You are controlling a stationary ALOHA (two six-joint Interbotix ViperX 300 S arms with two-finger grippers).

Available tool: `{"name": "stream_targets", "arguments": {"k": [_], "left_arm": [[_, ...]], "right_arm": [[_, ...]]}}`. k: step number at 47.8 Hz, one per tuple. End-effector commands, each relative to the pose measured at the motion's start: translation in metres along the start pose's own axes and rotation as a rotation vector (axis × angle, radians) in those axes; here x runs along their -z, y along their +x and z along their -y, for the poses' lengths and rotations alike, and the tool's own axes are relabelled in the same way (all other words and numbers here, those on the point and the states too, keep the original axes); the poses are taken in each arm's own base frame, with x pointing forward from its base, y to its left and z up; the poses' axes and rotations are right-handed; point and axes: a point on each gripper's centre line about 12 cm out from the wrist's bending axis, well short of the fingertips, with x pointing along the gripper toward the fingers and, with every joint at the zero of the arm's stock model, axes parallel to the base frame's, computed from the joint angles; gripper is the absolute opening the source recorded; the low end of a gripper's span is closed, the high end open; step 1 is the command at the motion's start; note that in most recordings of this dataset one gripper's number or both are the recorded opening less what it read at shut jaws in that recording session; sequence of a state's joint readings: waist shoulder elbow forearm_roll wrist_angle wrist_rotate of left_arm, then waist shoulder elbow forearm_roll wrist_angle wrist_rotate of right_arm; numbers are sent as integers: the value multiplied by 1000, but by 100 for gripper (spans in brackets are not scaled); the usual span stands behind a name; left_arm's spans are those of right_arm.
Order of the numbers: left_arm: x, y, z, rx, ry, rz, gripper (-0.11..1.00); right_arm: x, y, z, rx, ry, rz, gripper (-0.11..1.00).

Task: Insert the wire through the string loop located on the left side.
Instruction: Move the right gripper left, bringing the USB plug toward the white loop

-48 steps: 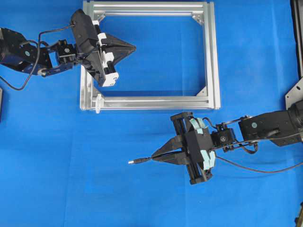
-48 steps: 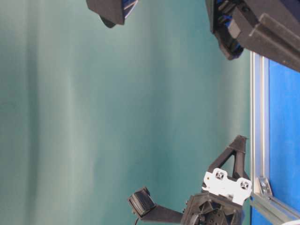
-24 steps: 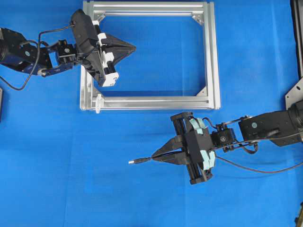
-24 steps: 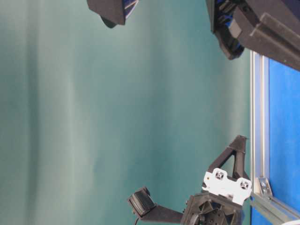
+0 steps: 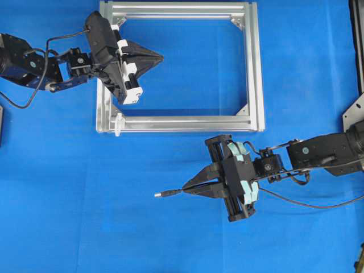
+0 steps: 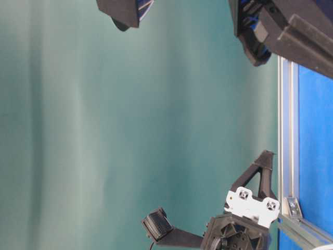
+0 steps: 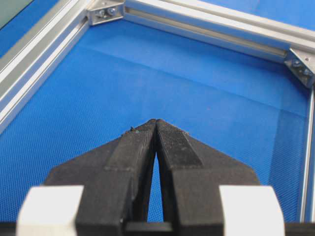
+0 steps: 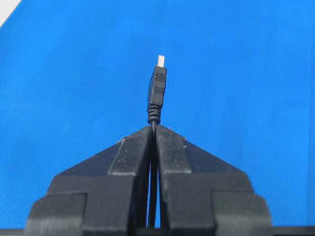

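Note:
My right gripper (image 5: 183, 189) hovers over the blue mat below the frame, shut on the wire (image 5: 165, 194) just behind its plug. The plug (image 8: 157, 88) sticks out past the fingertips toward the left, silvery tip foremost. The rest of the wire (image 5: 310, 205) trails off to the right. The string loop (image 5: 118, 124) is a small white bit on the frame's bottom-left corner. My left gripper (image 5: 161, 57) is shut on nothing and points right over the inside of the silver frame (image 5: 254, 68). In the left wrist view its fingertips (image 7: 156, 122) touch above bare mat.
The silver aluminium frame (image 7: 197, 24) lies flat at the top middle of the blue mat (image 5: 85, 199). A metal bracket (image 5: 354, 114) stands at the right edge. In the table-level view dark arm parts (image 6: 291, 31) hang above the frame.

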State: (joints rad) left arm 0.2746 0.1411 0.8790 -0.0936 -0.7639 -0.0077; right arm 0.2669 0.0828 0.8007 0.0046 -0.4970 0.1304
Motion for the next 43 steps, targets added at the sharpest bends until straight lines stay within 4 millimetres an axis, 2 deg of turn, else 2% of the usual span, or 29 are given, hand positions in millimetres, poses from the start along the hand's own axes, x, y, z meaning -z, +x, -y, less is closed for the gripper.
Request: {"name": "stream_targets", "arguments": {"k": [1,13,35,43], "left_arm": [[-16,-2,1,5,-2,47,0],[-16,-2,1,4,-3,47,0],[-16,-2,1,4,-2,47,0],[-16,-2,1,4,-3,47,0]], "right_arm": [[-11,-3,-1,-4,2,32,0],[-9,-5,17,41,19,29,0],[-7,-17,89,218,85,33,0],[-2,-23,106,263,99,25,0]]}}
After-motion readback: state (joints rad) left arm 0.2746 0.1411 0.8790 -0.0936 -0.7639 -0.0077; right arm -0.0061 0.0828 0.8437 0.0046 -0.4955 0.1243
